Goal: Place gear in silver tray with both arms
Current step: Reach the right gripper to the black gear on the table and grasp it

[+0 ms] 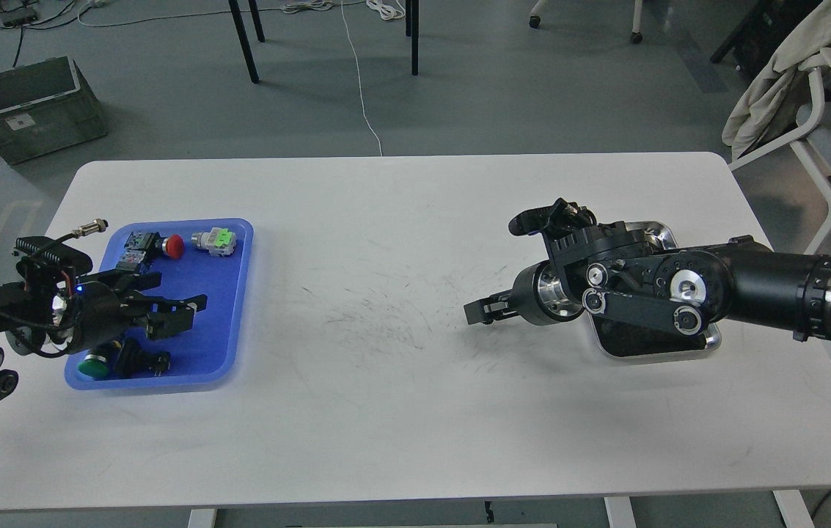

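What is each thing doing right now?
Left gripper: open, over the blue plastic tray, holding nothing visible.
Right gripper: over bare table, open or shut unclear.
Shiny silver metal tray: flat, mostly hidden by the right arm.
Red-capped button: lying in the blue tray.

The worktop is white and smooth, not shiny, with thin dark scratch marks in its middle. At about 9 o'clock lies a blue plastic tray that looks smooth and a bit glossy. In it sit small plastic parts: a red button, a green button and a grey piece with a green top. At about 3 o'clock the silver tray has a bright, mirror-like metal rim and a dark floor. Both arms are matt black, and the right arm carries shiny metal discs. White cloth hangs over a chair at about 1 o'clock.
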Robot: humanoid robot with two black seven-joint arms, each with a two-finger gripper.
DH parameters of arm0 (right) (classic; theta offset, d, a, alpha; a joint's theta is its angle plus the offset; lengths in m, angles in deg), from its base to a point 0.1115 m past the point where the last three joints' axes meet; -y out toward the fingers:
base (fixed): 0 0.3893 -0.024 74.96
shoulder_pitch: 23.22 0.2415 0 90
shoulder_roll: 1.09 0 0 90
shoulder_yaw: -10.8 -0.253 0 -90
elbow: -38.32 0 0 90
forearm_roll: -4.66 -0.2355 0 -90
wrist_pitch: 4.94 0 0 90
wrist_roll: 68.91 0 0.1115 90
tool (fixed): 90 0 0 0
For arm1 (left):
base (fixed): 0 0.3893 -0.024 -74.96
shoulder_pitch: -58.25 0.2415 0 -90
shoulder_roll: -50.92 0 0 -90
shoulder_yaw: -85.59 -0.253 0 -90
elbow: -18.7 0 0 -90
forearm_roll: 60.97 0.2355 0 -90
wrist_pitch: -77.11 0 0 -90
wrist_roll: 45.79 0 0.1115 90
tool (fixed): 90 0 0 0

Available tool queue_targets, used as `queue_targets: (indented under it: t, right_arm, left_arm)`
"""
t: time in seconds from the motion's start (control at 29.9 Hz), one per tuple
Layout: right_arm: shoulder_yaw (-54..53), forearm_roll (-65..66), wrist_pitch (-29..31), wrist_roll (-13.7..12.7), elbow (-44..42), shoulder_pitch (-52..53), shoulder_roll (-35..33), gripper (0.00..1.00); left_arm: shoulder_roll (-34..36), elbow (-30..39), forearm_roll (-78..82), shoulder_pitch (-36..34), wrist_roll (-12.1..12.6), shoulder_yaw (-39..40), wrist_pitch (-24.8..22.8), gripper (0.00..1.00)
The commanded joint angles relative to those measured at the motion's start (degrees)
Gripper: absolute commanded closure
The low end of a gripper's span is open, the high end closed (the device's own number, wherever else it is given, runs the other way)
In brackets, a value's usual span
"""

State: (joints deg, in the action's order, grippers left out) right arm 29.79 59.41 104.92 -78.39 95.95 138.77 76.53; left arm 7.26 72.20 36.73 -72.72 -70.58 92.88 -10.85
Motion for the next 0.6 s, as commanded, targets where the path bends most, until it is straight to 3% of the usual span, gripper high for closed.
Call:
queue_targets:
  t: [0.0,0.2,0.43,0.47,0.5,0.53,0.57]
  right_arm:
    - [0.3,0.0,0.0,0.0,-0.6,0.1,1.3,0.37]
    - [2.9,0.0,0.0,0.0,-2.0,0.2,2.9,0.42]
    - [3.2,0.0,0.1,0.0,-2.9,0.2,3.6,0.59]
    - [3.3,0.0,0.3,0.0,-2.9,0.4,3.6,0.64]
    - [3.7,0.1,0.6,0.1,-2.9,0.8,3.5,0.76]
    - [4.4,0.0,0.6,0.1,-2.9,1.0,3.6,0.94]
    - [4.8,0.0,0.6,0.1,-3.0,1.3,3.6,0.99]
  left_arm:
    - [0.0,0.0,-0.3,0.0,0.0,0.0,0.1,0.07]
    - [0.0,-0.1,-0.4,0.0,-0.2,0.1,0.1,0.07]
    - [0.1,-0.1,-0.5,0.0,-0.3,0.0,0.1,0.07]
    - [0.2,-0.1,-0.4,0.0,-0.3,0.0,0.1,0.07]
    - [0.2,-0.1,-0.4,-0.1,-0.4,0.0,0.1,0.08]
    - [0.2,-0.1,-0.4,-0.1,-0.4,0.0,0.1,0.08]
    - [0.2,-0.1,-0.4,0.0,-0.4,0.0,0.0,0.08]
